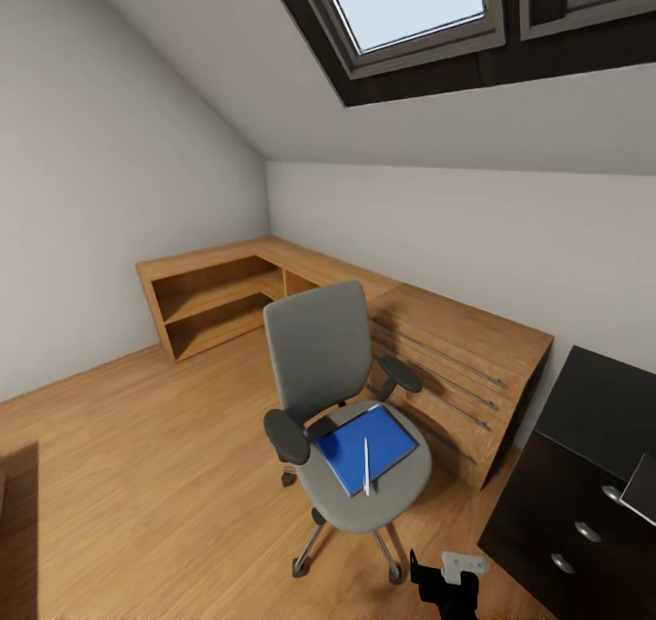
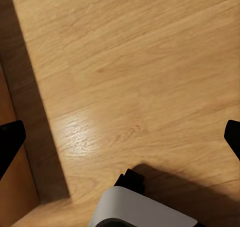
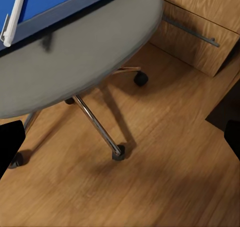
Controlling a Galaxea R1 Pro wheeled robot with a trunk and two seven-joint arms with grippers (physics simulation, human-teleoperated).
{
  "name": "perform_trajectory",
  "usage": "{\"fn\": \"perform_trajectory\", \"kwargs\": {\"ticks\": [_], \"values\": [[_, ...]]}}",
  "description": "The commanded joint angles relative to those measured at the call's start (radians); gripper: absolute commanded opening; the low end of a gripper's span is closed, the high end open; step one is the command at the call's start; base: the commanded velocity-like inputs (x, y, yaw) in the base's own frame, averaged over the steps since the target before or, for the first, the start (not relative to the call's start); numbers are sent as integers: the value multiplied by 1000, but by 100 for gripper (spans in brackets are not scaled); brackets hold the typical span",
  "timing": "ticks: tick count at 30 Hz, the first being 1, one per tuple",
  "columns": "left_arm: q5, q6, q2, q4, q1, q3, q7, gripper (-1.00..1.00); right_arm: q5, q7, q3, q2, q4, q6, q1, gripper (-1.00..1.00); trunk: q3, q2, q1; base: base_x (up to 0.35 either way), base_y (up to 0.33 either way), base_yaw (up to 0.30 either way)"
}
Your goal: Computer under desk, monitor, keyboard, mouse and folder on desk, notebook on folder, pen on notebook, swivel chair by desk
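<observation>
Head view: swivel chair [image 1: 351, 420] stands on the wood floor [image 1: 155, 474], apart from the desk [image 1: 583, 456], whose dark drawer unit shows at the right edge. The folder [image 1: 364, 444] lies on the seat, toward its front edge, with the pen [image 1: 367, 465] resting on it. So folder transfer and chair positioning appear not yet done; notebook stacking cannot be judged. The right gripper [image 1: 446, 579] sits low, near the chair base; jaw state cannot be told here. Left wrist view: bare floor and a white-and-black robot part [image 2: 140, 207]; left gripper [image 2: 120, 142] fingertips far apart, wide, holding nothing. Right wrist view: adds the seat top, chrome legs and casters [image 3: 118, 153], and the pen tip at the folder's edge; right gripper fingertips spread, empty.
</observation>
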Motion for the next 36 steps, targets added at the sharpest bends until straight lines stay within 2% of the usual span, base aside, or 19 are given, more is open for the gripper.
{"fn": "perform_trajectory", "kwargs": {"ticks": [1, 23, 28, 36], "values": [[9, -2, 1, -1, -1, -8, 7, 100, 1, 0, -7, 0, 2, -4, -1, 100, -1, -1, 0, 0, 0, 0], [8, -2, 4, -1, -1, -7, 8, 100, 0, 0, -6, 5, 2, -5, -1, 100, -1, -1, 0, 0, 0, 0], [8, -2, 3, -1, -1, -7, 8, 100, -1, 0, -6, 7, 2, -5, -1, 100, -1, -1, 0, 0, 0, 129], [8, -80, 4, -1, -1, -7, 8, 100, 0, 0, -5, 8, 2, -5, -1, 100, -1, -1, 0, 0, -133, 246]]}}
